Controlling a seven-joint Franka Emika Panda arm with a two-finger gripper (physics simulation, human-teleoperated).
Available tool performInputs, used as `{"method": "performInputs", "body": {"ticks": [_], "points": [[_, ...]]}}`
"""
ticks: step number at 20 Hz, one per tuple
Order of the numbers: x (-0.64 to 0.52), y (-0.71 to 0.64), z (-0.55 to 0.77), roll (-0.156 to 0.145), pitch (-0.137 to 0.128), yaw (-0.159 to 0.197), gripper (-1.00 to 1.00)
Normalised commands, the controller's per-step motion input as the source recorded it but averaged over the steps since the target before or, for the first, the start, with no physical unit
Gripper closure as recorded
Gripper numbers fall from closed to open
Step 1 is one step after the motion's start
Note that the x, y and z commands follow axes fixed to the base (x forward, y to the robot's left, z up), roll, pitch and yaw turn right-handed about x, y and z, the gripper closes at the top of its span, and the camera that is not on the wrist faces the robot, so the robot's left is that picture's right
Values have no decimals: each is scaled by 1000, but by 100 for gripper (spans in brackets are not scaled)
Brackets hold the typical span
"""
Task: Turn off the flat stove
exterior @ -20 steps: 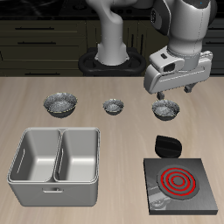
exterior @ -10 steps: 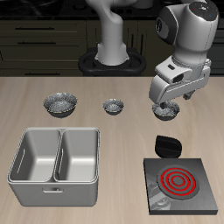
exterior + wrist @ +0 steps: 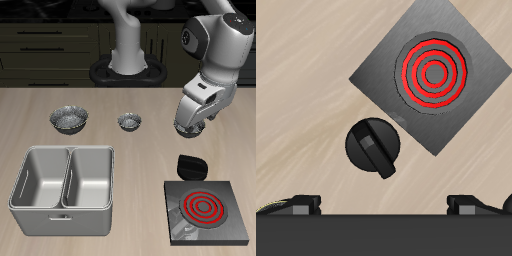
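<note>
The flat stove (image 3: 205, 208) is a dark-grey square slab near the table's front edge, and its spiral burner rings glow red. A black round knob (image 3: 180, 230) sits just behind it. The stove also shows in the wrist view (image 3: 431, 75), with the black knob beside it. My gripper (image 3: 189, 129) hangs open and empty above the table, farther back than the stove and well apart from it. In the wrist view the gripper (image 3: 386, 205) has its fingertips (image 3: 301, 203) spread wide.
The black round knob with a ridge (image 3: 190, 165) (image 3: 374, 147) lies just behind the stove. A grey double-basin tray (image 3: 62, 205) stands at the front. Small metal bowls (image 3: 68, 118) (image 3: 129, 121) sit farther back. A third is mostly hidden behind my gripper.
My gripper has lowered and moved toward the table's front, over the third bowl, and the wrist has tilted. The stove's rings stay red.
</note>
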Motion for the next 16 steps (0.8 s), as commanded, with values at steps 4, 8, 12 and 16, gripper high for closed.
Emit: {"method": "performInputs", "body": {"ticks": [4,8,12,16], "points": [[-23,76,-175,-25,-15,83,-100],[-18,39,-140,-9,-11,67,-100],[-15,3,-120,-17,-30,69,-100],[-30,5,-122,9,11,7,-100]]}}
